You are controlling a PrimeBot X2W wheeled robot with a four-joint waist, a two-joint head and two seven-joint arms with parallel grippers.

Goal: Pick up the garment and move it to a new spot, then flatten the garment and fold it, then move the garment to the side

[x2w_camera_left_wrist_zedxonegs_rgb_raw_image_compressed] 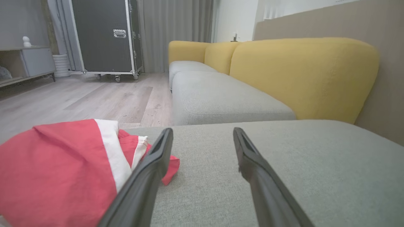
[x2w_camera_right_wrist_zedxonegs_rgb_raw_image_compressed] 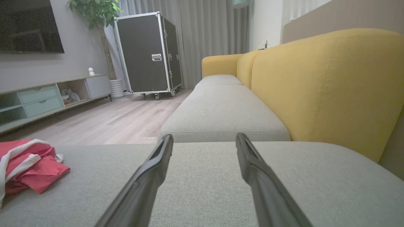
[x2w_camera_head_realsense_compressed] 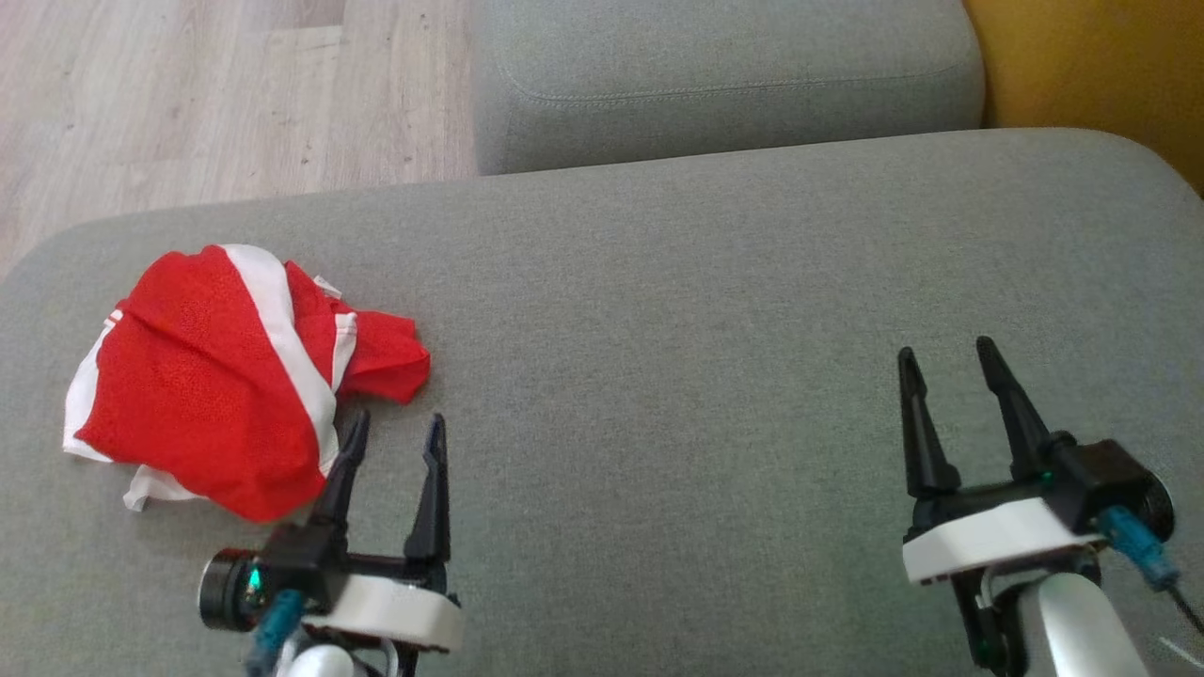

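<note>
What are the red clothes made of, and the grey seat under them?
The red clothes look like thin, soft sports fabric, maybe mesh: they crumple into floppy folds and show a fine dotted texture. The grey seat looks like thick woven cloth, matte, with a visible grainy weave.

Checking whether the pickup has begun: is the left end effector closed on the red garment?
No, the left end effector stands open beside the red garment, its fingers apart with bare grey cushion between them.

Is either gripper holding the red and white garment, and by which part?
Nothing is held. Both the left gripper and right gripper stand open and empty; the crumpled red and white garment lies loose on the grey fabric cushion.
</note>
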